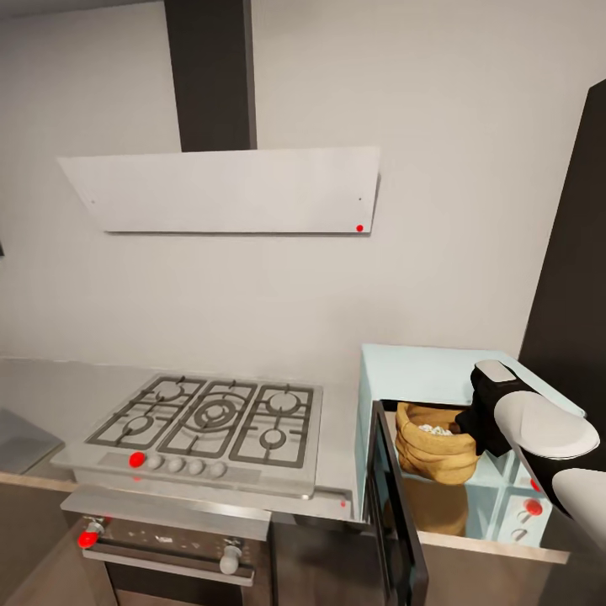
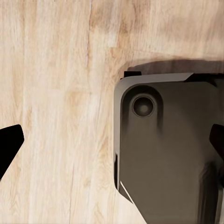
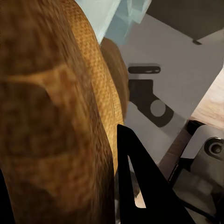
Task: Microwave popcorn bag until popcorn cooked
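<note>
Inside the open microwave (image 1: 438, 370), popcorn bag (image 1: 435, 454) with kernels, right gripper (image 1: 474, 425) clamped on its rim, left gripper's (image 2: 112, 149) fingers apart over wood floor (image 2: 56, 93).

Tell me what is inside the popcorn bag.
The popcorn bag, held inside the open microwave, shows whitish popcorn at its mouth. The bag's walls hide anything deeper.

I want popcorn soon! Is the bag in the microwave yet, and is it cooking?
It's in. The microwave door already hangs open, and the right gripper holds the popcorn bag by its rim inside, kernels showing on top. Left to do: let go, shut the door, and start the heating. No cooking yet.
</note>
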